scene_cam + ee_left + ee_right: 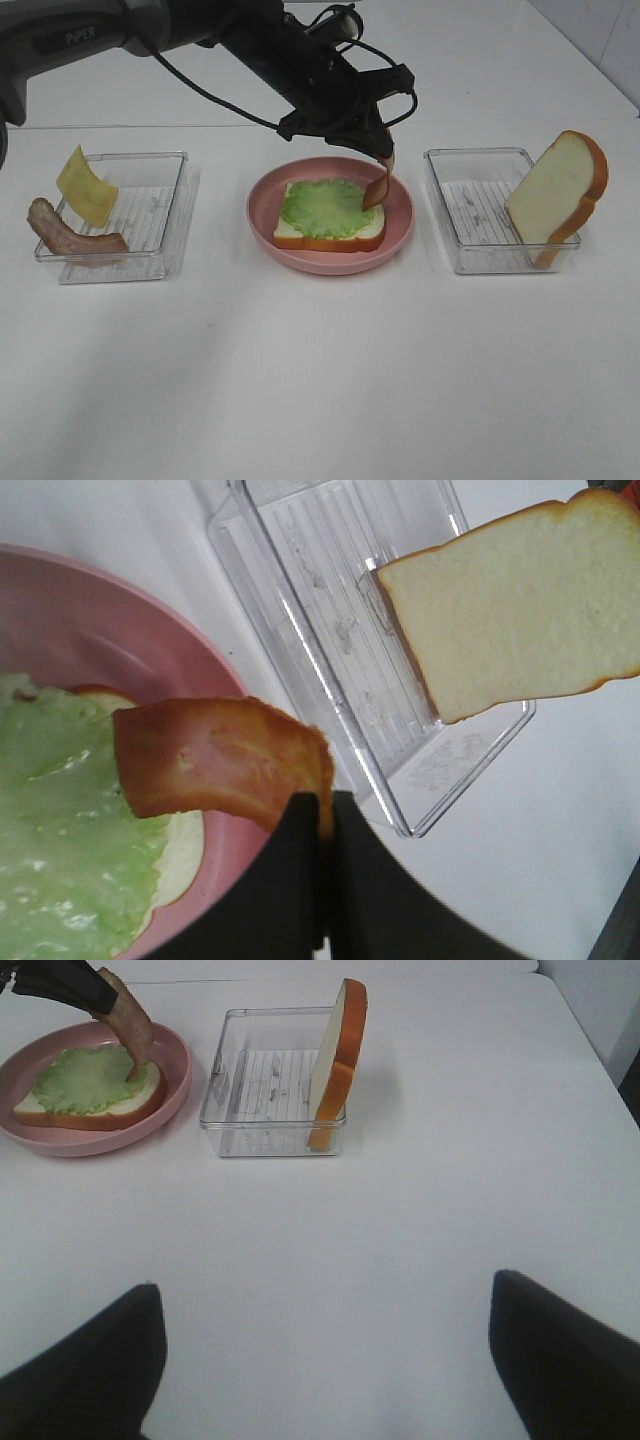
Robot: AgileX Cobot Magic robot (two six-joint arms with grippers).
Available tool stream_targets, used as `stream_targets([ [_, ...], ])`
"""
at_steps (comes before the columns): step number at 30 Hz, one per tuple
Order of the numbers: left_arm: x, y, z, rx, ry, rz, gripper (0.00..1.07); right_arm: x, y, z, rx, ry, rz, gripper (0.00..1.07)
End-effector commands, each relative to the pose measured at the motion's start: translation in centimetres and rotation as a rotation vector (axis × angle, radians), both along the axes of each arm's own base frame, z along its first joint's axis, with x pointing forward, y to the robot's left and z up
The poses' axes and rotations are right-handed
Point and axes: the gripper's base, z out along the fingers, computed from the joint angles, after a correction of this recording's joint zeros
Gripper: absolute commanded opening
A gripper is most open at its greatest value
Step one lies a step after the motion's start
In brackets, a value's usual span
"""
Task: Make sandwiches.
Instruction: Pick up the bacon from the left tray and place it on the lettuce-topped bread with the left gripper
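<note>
The left arm (180, 30) reaches from the upper left edge of the exterior high view to its middle, with the wrist angled downward. The left gripper (384, 152) points down, both jaws pressed together on 1 end of a bacon strip (379, 186). The right gripper (322, 1282) holds its 2 fingers (90, 1370) wide apart; only their dark tips show in the right wrist view.
</note>
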Motion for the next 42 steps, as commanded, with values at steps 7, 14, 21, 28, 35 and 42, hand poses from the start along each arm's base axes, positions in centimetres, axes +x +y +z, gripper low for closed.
stream_targets([
  [7, 0.1, -0.9, 0.6, -0.089, -0.020, 0.019, 0.00, -0.2, 0.0, 0.0, -0.007, -0.031, 0.005, 0.85],
  [14, 0.3, -0.9, -0.3, -0.062, -0.023, 0.017, 0.00, -0.2, 0.0, 0.0, -0.007, -0.031, 0.005, 0.85],
  [21, 0.7, 0.1, -2.1, 0.088, -0.061, -0.010, 0.00, -0.2, 0.0, 0.0, -0.007, -0.031, 0.005, 0.85],
  [28, 0.9, 1.0, -2.7, 0.225, -0.117, -0.033, 0.00, -0.2, 0.0, 0.0, -0.007, -0.031, 0.005, 0.85],
  [35, 0.9, 2.5, -3.5, 0.425, -0.123, -0.066, 0.00, -0.2, 0.0, 0.0, -0.007, -0.031, 0.005, 0.85],
  [42, 0.9, 2.9, -3.7, 0.472, -0.125, -0.082, 0.00, -0.2, 0.0, 0.0, -0.007, -0.031, 0.005, 0.85],
])
